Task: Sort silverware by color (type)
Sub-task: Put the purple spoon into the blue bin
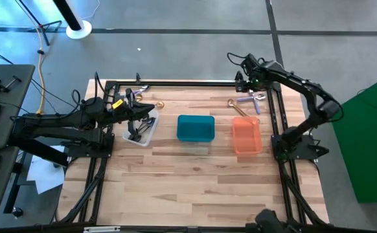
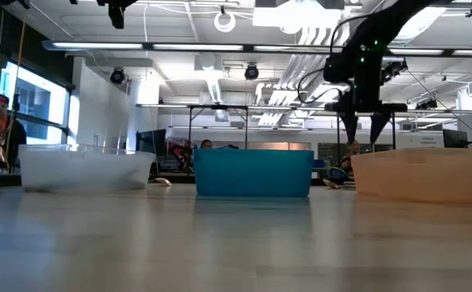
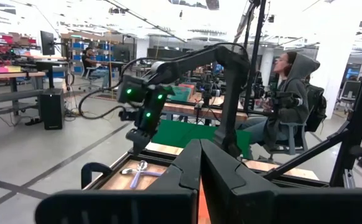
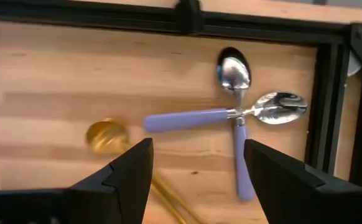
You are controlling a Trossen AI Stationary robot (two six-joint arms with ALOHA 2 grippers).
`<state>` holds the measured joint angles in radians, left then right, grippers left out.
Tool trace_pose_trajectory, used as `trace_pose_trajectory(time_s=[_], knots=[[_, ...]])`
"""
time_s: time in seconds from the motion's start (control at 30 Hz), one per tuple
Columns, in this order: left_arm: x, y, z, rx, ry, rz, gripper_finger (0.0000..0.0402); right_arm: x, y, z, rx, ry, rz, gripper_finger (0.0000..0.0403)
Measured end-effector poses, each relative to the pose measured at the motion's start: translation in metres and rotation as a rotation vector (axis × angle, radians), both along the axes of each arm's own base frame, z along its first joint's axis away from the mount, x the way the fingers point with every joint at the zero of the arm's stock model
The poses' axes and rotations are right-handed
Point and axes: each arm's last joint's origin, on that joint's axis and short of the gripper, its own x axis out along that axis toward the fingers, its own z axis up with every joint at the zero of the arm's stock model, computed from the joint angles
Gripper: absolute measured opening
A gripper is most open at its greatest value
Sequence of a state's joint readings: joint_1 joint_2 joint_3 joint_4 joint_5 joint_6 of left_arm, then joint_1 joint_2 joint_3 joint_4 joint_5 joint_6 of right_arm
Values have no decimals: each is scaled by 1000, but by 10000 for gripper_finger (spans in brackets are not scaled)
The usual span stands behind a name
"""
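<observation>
Two purple-handled silver spoons (image 4: 237, 115) lie crossed on the table near its far right corner (image 1: 253, 98). A gold spoon (image 4: 106, 135) lies beside them (image 1: 237, 109). My right gripper (image 4: 196, 162) hangs open above these spoons (image 1: 247, 87), fingers pointing down (image 2: 364, 122), touching nothing. My left gripper (image 3: 199, 162) is shut and held over the clear bin (image 1: 140, 129), which holds dark utensils (image 1: 135, 133). A small gold piece (image 1: 160, 104) and a silver piece (image 1: 140, 88) lie on the table near the left arm.
The teal bin (image 1: 195, 128) sits mid-table and the orange bin (image 1: 247, 136) to its right, just nearer than the spoons. A black frame rail (image 4: 187, 22) borders the table's far and right edges. A seated person (image 3: 287, 99) is beyond the table.
</observation>
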<state>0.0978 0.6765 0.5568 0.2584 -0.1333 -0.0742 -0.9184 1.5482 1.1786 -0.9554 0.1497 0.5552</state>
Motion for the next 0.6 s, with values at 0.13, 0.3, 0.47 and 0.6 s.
trace_pose_trajectory(time_s=[0.13,0.3,0.47,0.6], knots=[[0,0,0,0,0,1,0,1,-9,-17,25,64,-33,236],[0,0,0,-1,0,11,0,6,-15,-36,73,112,-33,236],[0,0,0,-1,-3,11,0,1,-22,-51,136,162,-58,236],[0,0,0,16,1,14,0,-10,-25,-57,198,204,-89,236]])
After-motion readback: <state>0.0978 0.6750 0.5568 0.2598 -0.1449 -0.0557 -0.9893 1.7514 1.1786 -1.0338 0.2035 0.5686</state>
